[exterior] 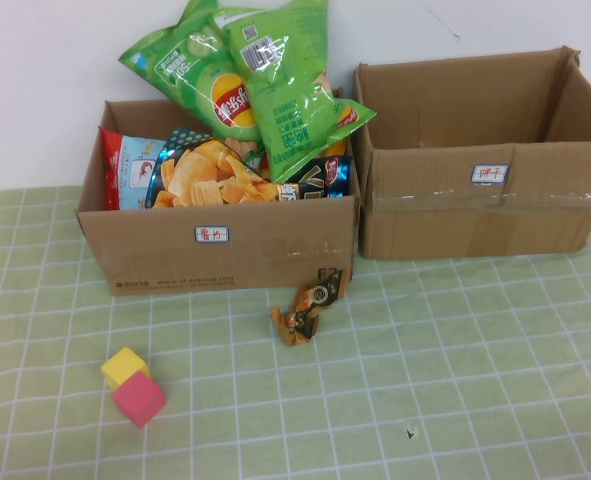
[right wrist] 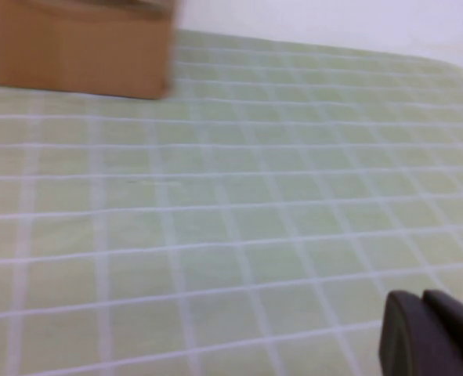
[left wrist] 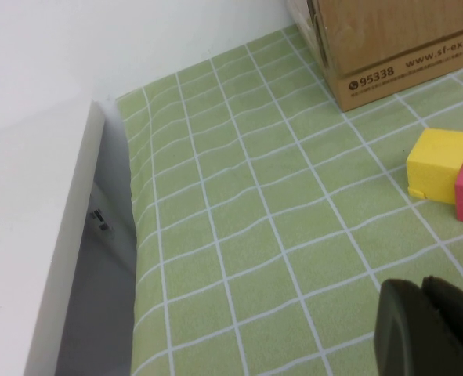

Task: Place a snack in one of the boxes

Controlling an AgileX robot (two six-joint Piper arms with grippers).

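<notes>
The small brown snack packet (exterior: 310,305) lies on the surface (exterior: 455,380), leaning against the left box (exterior: 225,255), long axis tilted upward. Neither arm is seen from above; which is nearer cannot be told. The right hand (right wrist: 431,333) is closed on nothing, the left hand (left wrist: 427,325) likewise together and empty.

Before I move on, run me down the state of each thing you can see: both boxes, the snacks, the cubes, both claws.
Left box: open, heaped full with snack bags.
Right box: open, inside hidden.
Green chip bags: sticking up above the left box.
Small snack packet: on the cloth, against the left box's front.
Yellow cube and pink cube: on the cloth, touching.
Left claw: shut, empty, above the cloth.
Right claw: shut, empty, above the cloth.
</notes>
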